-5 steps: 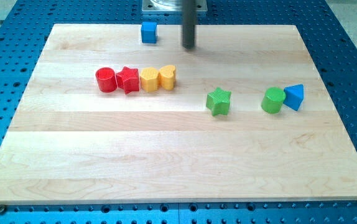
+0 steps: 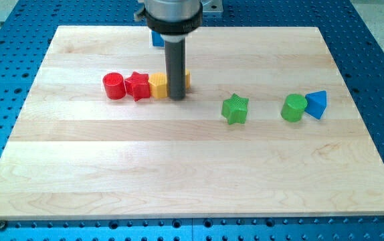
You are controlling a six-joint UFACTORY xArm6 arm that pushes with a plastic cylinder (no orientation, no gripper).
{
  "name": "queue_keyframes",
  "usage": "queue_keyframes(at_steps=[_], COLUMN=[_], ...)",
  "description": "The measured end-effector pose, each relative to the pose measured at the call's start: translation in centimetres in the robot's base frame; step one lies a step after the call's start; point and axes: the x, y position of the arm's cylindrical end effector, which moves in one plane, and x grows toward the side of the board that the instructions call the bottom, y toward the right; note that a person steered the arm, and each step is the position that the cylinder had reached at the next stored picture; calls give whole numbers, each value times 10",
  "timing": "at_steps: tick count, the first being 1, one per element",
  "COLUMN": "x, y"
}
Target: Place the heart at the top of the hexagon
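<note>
Now my tip (image 2: 176, 98) down at yellow heart (image 2: 186, 79), beside yellow hexagon (image 2: 157, 86); no pincer visible, state untellable.

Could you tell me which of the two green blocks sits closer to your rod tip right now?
The green star. It lies just to the view's right of my tip, while the green cylinder sits farther right, beside the blue triangle.

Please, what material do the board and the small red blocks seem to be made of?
The board looks like pale wood with a smooth finish: grain lines and joined planks show. The red cylinder and red star look like matte plastic, perhaps 3D-printed, given their finely ridged surface texture.
</note>
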Motion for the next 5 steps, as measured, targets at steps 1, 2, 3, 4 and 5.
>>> queue_keyframes(at_steps=[1, 2, 3, 4, 5], x=[-32, -23, -44, -68, -69], y=[19, 63, 55, -16, 0])
